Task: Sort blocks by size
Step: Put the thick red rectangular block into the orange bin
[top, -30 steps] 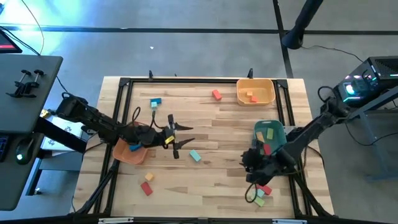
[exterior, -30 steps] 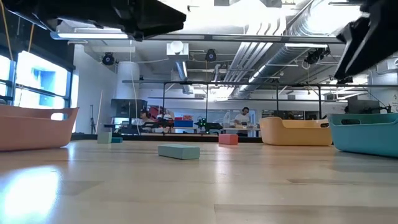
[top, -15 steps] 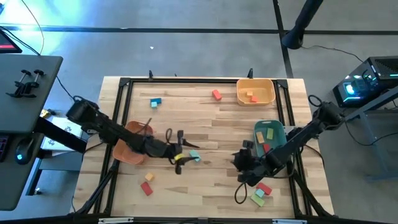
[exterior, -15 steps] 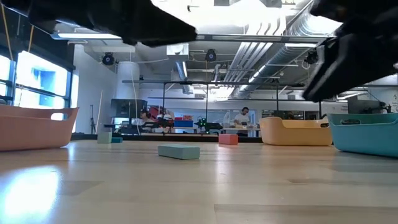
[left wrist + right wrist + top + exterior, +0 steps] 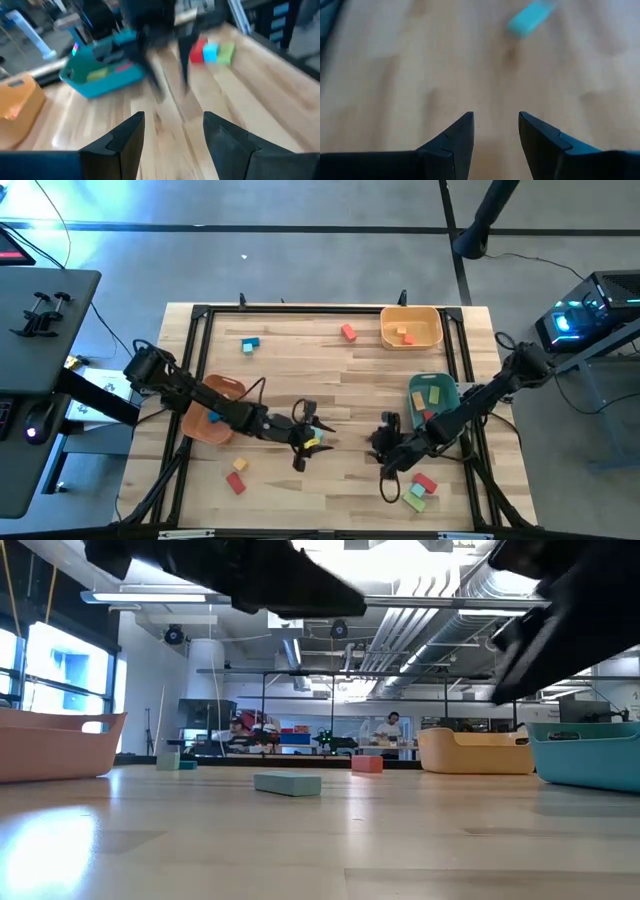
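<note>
A teal bar block [image 5: 287, 783] lies flat on the table near the middle; it also shows in the right wrist view [image 5: 530, 20]. My left gripper [image 5: 308, 440] is open and empty, hovering right above that block, which it largely hides in the high view. In its wrist view the gripper [image 5: 174, 132] has bare table between the fingers. My right gripper [image 5: 385, 442] is open and empty a little to the block's right, pointing toward it [image 5: 496, 132]. Other blocks lie scattered: blue and teal ones [image 5: 249, 343], a red one [image 5: 348, 332], yellow and red ones [image 5: 237, 474].
A yellow bin [image 5: 411, 327] with orange blocks stands at the far right. A teal bin [image 5: 440, 385] with several blocks stands at the right, an orange bin [image 5: 205, 428] with a blue block at the left. Red, blue and green blocks [image 5: 420, 490] lie near the front right.
My left gripper has gone toward the table's right and near edges, ending over the teal bar block. My right gripper has gone toward the table's left, closer to the same block. The block has stayed where it was.
</note>
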Motion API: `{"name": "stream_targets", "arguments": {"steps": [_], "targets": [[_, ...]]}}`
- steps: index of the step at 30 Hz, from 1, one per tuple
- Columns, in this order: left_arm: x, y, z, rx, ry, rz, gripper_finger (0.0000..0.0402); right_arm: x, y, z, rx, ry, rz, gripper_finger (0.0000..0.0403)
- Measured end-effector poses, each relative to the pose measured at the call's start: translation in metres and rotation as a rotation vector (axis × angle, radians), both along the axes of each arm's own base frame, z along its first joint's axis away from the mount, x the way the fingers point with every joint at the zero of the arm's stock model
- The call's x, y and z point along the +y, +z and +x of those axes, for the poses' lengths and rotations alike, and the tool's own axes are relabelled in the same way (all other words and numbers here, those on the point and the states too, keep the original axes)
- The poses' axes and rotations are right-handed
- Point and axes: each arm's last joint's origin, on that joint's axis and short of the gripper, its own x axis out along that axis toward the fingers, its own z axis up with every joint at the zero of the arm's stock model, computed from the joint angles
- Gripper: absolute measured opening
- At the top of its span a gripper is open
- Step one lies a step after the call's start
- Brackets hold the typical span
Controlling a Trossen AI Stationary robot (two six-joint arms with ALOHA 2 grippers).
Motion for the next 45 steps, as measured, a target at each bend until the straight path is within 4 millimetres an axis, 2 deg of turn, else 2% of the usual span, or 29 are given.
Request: {"name": "stream_targets", "arguments": {"steps": [3, 6, 10, 12, 16, 23, 27, 32, 39, 43, 45], "targets": [[0.0, -0.001, 0.001, 0.066, 0.002, 0.013, 0.0188, 0.008, 0.015, -0.009, 0.234, 0.005, 0.118, 0.0149], [0.003, -0.002, 0.001, 0.07, 0.04, -0.024, 0.0188, 0.019, 0.031, -0.026, 0.468, -0.037, 0.184, 0.0149], [0.005, -0.001, 0.003, 0.063, 0.082, -0.096, 0.0188, 0.039, 0.046, -0.053, 0.705, -0.151, 0.287, 0.0149], [0.007, -0.001, 0.003, 0.062, 0.1, -0.112, 0.0188, 0.05, 0.047, -0.064, 0.758, -0.207, 0.353, 0.0146], [0.009, 0.0, 0.004, 0.048, 0.132, -0.105, 0.0188, 0.066, 0.039, -0.079, 0.778, -0.272, 0.416, 0.0133], [0.01, 0.002, 0.005, 0.024, 0.144, -0.111, 0.0188, 0.067, -0.003, -0.093, 0.864, -0.374, 0.36, 0.0105], [0.01, 0.002, 0.005, 0.024, 0.143, -0.111, 0.0188, 0.062, -0.012, -0.085, 0.809, -0.388, 0.303, 0.0086], [0.01, 0.003, 0.006, 0.017, 0.144, -0.116, 0.0188, 0.044, -0.012, -0.061, 0.633, -0.434, 0.245, 0.0072], [0.01, 0.004, 0.006, 0.004, 0.148, -0.136, 0.0188, 0.025, -0.006, -0.018, 0.229, -0.287, 0.042, 0.0071], [0.009, 0.005, 0.006, -0.002, 0.13, -0.13, 0.0188, 0.012, -0.003, -0.002, 0.167, -0.241, -0.039, 0.0071], [0.009, 0.003, 0.01, -0.019, 0.039, -0.124, 0.0188, 0.008, -0.002, -0.001, 0.167, -0.24, -0.077, 0.0071]]}}
